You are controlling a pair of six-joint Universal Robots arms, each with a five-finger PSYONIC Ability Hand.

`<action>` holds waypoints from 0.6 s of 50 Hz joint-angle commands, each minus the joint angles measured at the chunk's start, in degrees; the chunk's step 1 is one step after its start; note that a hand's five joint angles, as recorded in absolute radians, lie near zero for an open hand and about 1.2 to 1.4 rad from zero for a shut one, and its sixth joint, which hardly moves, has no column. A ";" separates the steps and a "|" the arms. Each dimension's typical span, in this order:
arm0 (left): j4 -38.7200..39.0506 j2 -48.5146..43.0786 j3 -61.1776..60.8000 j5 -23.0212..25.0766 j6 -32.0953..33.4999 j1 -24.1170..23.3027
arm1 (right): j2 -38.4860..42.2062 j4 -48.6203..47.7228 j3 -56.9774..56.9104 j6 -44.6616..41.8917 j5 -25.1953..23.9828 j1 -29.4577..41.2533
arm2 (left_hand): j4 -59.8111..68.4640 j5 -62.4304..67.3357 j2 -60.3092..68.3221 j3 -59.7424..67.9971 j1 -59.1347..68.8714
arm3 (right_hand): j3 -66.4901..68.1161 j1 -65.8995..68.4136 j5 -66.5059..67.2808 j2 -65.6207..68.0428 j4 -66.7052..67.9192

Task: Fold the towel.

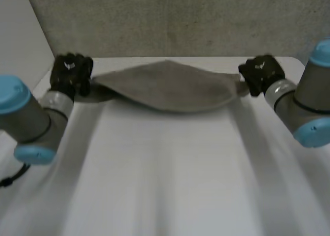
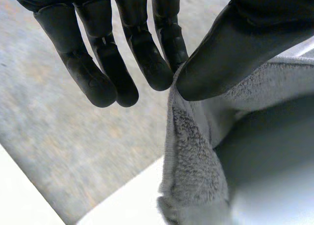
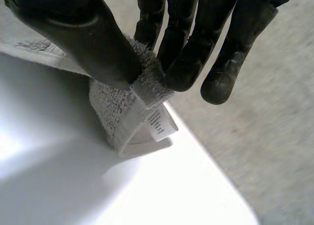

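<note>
**Fingers [image 2: 169,43] pinch towel [image 1: 170,86] at both ends**

Upper left of the head view, the left hand [image 1: 71,73] pinches one end of the grey towel between near-straight fingers and thumb. That single towel spans the upper centre, its long axis running left to right along the far edge of the white table [image 1: 165,169], its middle sagging. Upper right, the right hand [image 1: 262,73] pinches the opposite end, beside one white label [image 3: 158,124]. Two hands, one towel: each holds its own end, neither nearer, so any fold likely turns on both moving together.
</note>
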 commanded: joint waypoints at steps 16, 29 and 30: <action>0.28 30.75 -26.69 11.77 8.20 9.35 | -25.14 19.45 14.15 -1.14 -0.52 -5.49 | -7.34 -13.89 -7.28 -8.21 -1.34 | 3.58 4.79 3.94 6.67 3.50; -4.20 20.31 -17.91 13.97 8.90 9.35 | -19.26 20.24 6.94 -1.66 -0.52 -5.67 | -7.34 -13.89 -7.28 -8.21 -1.34 | 3.58 4.79 3.94 6.67 3.50; -4.21 20.30 -17.90 13.96 8.90 9.35 | -19.25 20.24 6.94 -1.66 -0.52 -5.67 | -7.34 -13.89 -7.28 -8.21 -1.34 | 3.58 4.79 3.94 6.67 3.50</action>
